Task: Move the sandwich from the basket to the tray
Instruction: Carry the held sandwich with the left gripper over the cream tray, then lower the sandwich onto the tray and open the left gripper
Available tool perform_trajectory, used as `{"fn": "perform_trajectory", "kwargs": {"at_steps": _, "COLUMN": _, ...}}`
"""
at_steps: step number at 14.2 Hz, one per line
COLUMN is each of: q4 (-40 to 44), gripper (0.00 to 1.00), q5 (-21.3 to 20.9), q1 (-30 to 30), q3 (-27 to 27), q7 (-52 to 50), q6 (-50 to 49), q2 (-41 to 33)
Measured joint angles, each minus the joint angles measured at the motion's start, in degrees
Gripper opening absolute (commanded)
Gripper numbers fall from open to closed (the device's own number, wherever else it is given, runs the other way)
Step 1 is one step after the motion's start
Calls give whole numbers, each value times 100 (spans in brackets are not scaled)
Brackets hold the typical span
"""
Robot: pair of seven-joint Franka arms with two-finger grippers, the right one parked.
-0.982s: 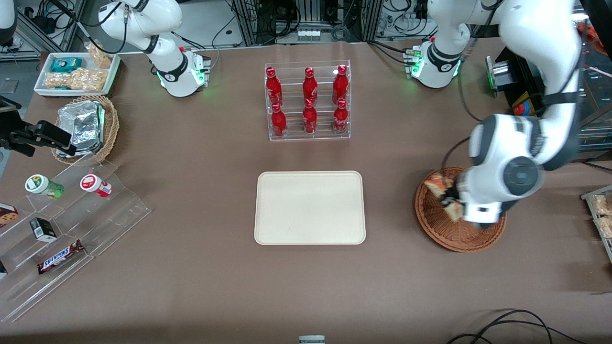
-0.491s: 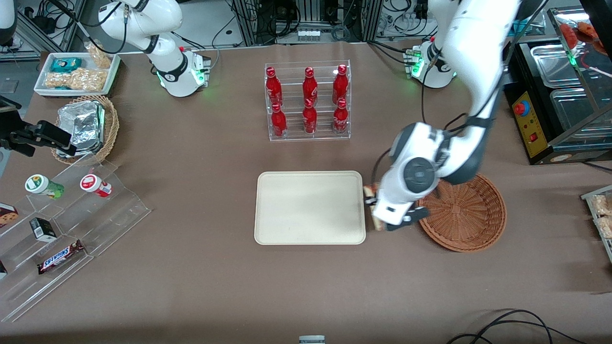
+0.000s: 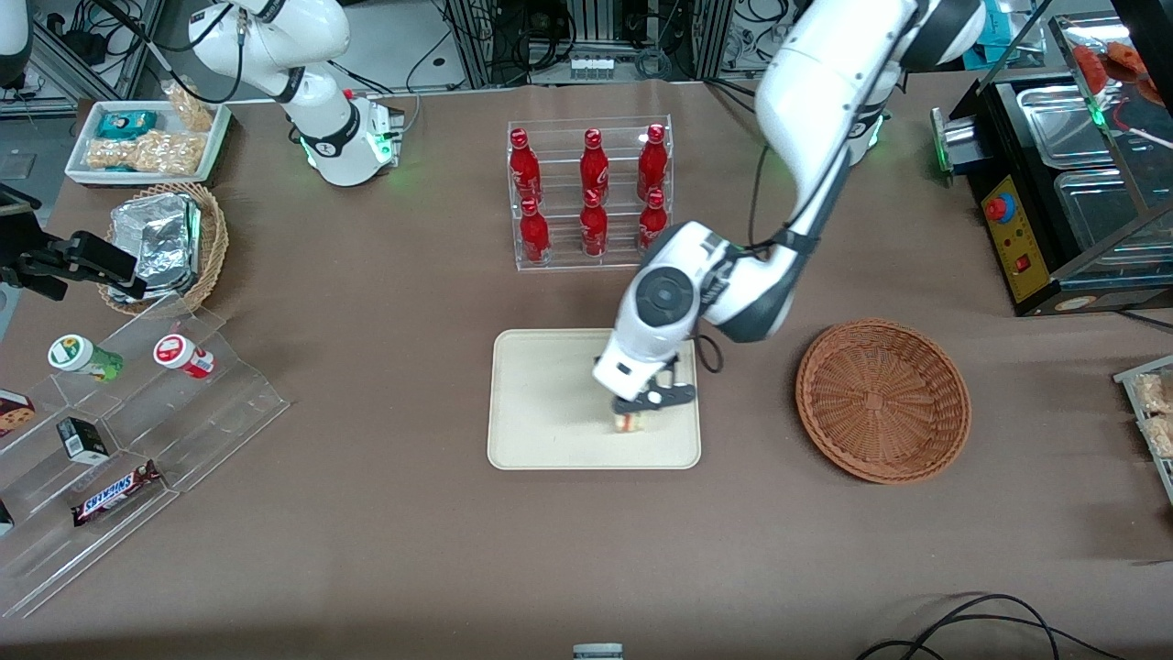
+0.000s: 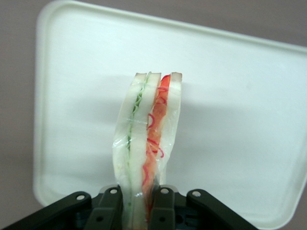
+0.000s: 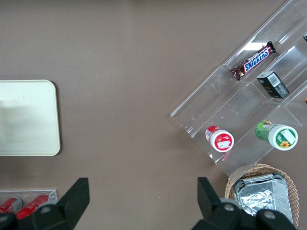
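A brown table is seen from the front, from above. Just below the middle of the frame lies the cream tray (image 3: 550,403), flat and rectangular. The left arm reaches down from the upper right of the frame, and its gripper (image 3: 632,414) hangs over the tray's half nearer the working arm's end. The gripper's two black fingers (image 4: 110,211) are clamped on the sandwich (image 4: 146,143), pinching its outer bread slices. In the wrist view the sandwich stands on edge in clear wrap, green filling in one layer and red-orange in the other, with the tray (image 4: 240,120) under it. Whether the sandwich touches the tray cannot be told. The reddish-brown wicker basket (image 3: 882,400) sits at the right of the front frame, apart from the tray. Above the tray, farther from the camera, a clear rack of red bottles (image 3: 590,193) stands.
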State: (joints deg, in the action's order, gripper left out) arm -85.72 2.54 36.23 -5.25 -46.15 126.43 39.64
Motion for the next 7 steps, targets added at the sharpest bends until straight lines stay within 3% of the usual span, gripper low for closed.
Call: {"fn": "perform_trajectory", "kwargs": {"at_steps": 7, "q4": 335, "gripper": 16, "q5": -155, "q1": 321, "q3": 3, "q7": -20, "q6": 137, "q2": 363}}
